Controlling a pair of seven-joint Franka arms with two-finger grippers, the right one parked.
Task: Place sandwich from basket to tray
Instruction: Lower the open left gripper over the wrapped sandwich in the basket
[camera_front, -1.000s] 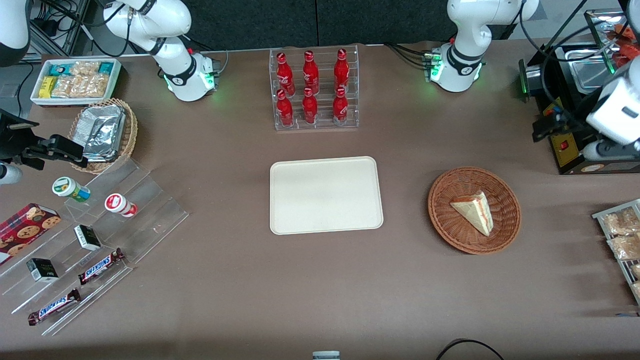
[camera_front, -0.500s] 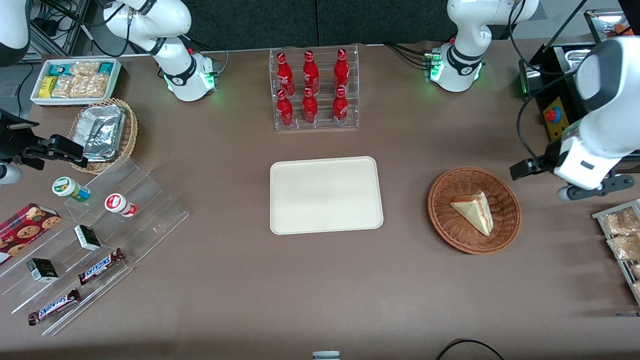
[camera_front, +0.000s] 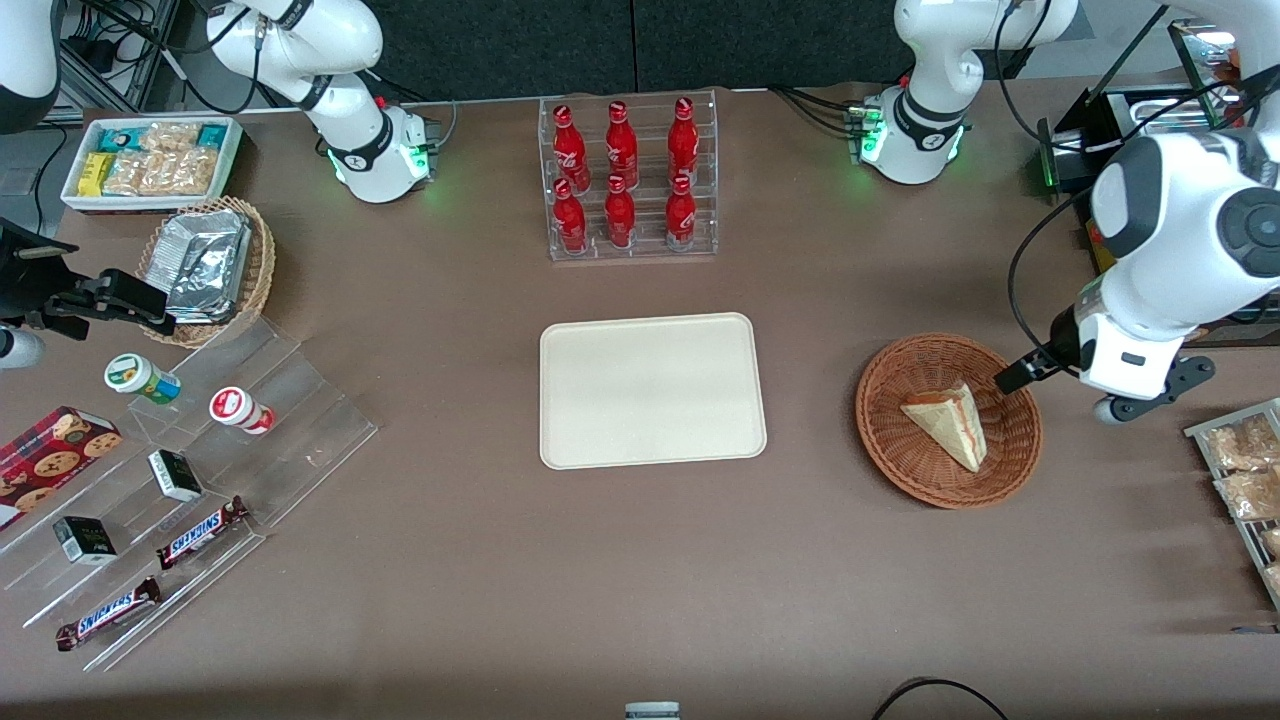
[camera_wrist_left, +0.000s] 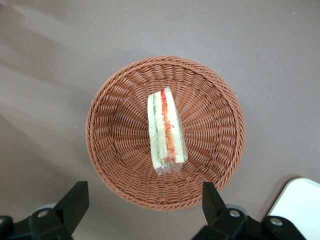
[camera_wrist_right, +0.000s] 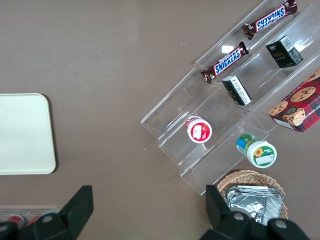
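Note:
The sandwich (camera_front: 948, 425), a pale wedge with red and green filling, lies in the round reddish-brown wicker basket (camera_front: 890, 462). It also shows in the left wrist view (camera_wrist_left: 166, 131), lying in the middle of the basket (camera_wrist_left: 115, 150). The cream-white tray (camera_front: 650, 390) lies bare at the table's middle, beside the basket; its corner shows in the left wrist view (camera_wrist_left: 300, 205). My left gripper (camera_front: 1012, 376) hovers above the basket's rim on the working arm's end. It is open and empty (camera_wrist_left: 142, 200), with the fingers spread wide and the sandwich ahead of them.
A clear rack of red bottles (camera_front: 625, 180) stands farther from the front camera than the tray. A wire rack of snack packets (camera_front: 1245, 480) lies at the working arm's end. A stepped acrylic stand (camera_front: 200, 470), a foil-packet basket (camera_front: 210, 270) and a white bin (camera_front: 150, 160) lie toward the parked arm's end.
My left arm has swung in from the working arm's end of the table toward the basket. The gripper now hangs over the basket's rim. The sandwich has not moved.

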